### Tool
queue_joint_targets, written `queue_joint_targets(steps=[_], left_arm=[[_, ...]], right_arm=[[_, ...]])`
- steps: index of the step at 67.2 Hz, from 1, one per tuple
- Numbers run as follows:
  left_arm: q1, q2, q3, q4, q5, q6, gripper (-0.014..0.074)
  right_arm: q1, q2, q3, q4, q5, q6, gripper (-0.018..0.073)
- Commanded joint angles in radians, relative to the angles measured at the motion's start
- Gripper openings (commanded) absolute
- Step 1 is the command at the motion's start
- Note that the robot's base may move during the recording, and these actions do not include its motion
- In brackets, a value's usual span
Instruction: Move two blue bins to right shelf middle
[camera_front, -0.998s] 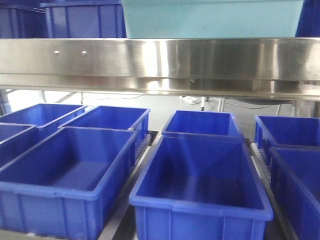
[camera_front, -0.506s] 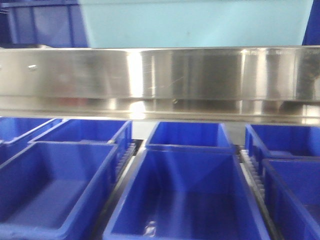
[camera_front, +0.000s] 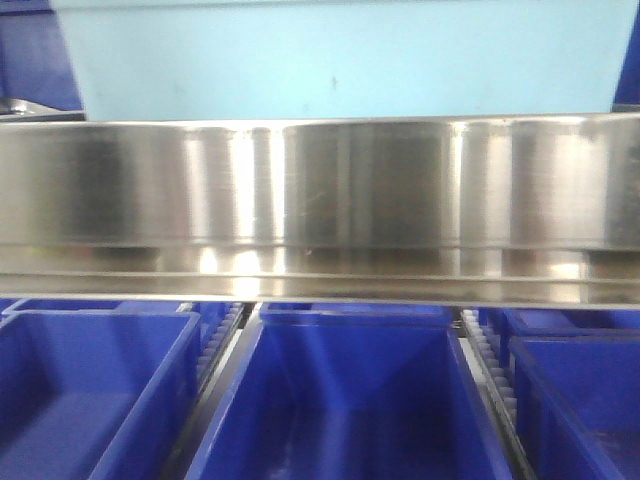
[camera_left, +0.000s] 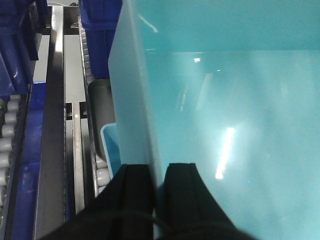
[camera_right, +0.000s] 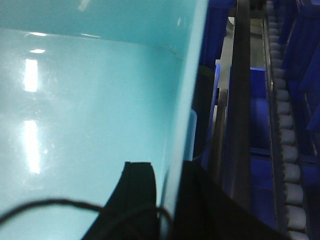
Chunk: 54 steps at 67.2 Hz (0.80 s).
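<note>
The left hand (camera_left: 157, 182) and right hand (camera_right: 167, 200) each pinch tight on a side wall of the pale blue bin (camera_front: 340, 60), which shows above the steel shelf rail (camera_front: 320, 200) (dark blue bins (camera_front: 340, 400) sit below).

A broad brushed-steel shelf beam (camera_front: 320, 200) runs straight across the front view, streaked with pale vertical bands of glare. Beneath it, white roller strips (camera_front: 222, 338) run away between the shelf lanes. The wrist views look along the shelf, showing a row of grey rollers (camera_right: 286, 145) beside a dark rail (camera_right: 242, 100), and a shiny steel rail (camera_left: 56, 100) catching the light.
</note>
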Motion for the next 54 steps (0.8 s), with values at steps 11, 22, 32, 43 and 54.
queue_joint_targets(steps=[11, 22, 32, 43, 54], left_arm=[[-0.009, -0.008, -0.012, -0.066, -0.057, 0.012, -0.0111], [-0.009, -0.008, -0.012, -0.066, -0.057, 0.012, -0.0111], [-0.009, -0.008, -0.012, -0.066, -0.057, 0.012, -0.0111], [-0.009, -0.008, -0.012, -0.066, -0.057, 0.012, -0.0111], [-0.009, -0.008, -0.012, -0.066, -0.057, 0.012, -0.0111]], right_arm=[[0.003, -0.003, -0.009, 0.022, -0.056, -0.017, -0.0153], [0.003, -0.003, -0.009, 0.022, -0.056, -0.017, -0.0153], [0.003, -0.003, -0.009, 0.022, -0.056, -0.017, -0.0153], [0.003, -0.003, -0.009, 0.022, -0.056, -0.017, -0.0153], [0.003, -0.003, -0.009, 0.022, -0.056, -0.017, -0.0153]])
